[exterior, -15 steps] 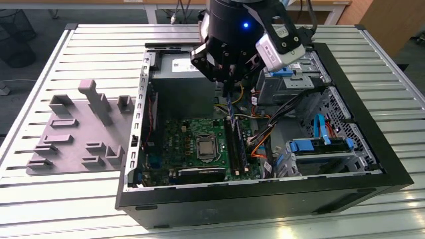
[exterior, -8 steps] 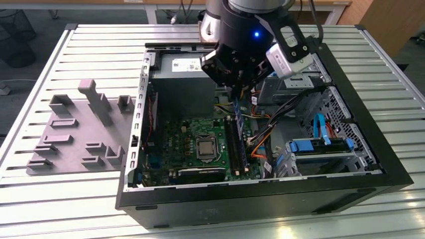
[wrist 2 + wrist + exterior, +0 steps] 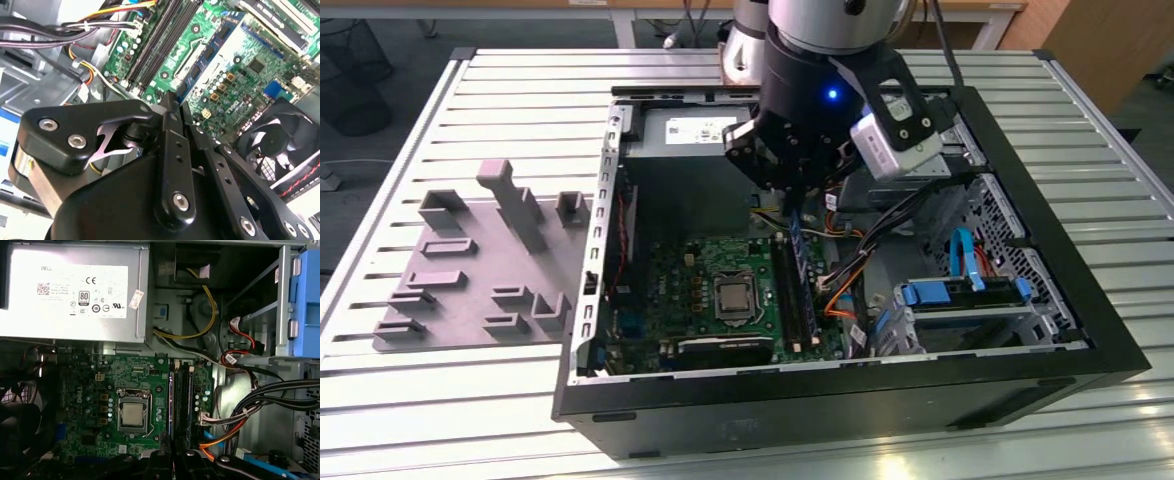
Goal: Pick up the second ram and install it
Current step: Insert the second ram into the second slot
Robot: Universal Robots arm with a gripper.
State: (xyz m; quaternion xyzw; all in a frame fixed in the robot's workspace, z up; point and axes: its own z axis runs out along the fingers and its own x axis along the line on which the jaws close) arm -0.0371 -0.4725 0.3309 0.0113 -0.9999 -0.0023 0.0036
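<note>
The arm is down inside the open computer case (image 3: pixel 1067 330), which lies on the slatted tabletop (image 3: pixel 520 100), and its hand (image 3: pixel 798 196) hangs just above the memory slots (image 3: pixel 182 400), the long black channels beside the processor socket (image 3: pixel 133 412) on the motherboard (image 3: pixel 707 290). In the exterior view a thin blue-green strip runs from below the hand down along those slots; I take that to be the second ram (image 3: pixel 802 270), standing on edge over or in a slot. From that angle I cannot tell whether it is already seated or only poised above the slot.

To do this step well, the stick ought to sit square to its slot along the whole length, notch matched to the key, and be pushed straight down with even force on both ends until the end latches close. Any tilt towards the processor socket or towards the bundle of cables (image 3: pixel 260 400) on the far side of the slots would jam it or bend it.

In the second wrist view the fingers (image 3: pixel 172 150) look drawn close together, with only a narrow gap between them. They seem to pinch the stick's top edge, though the contact itself is hidden.
</note>
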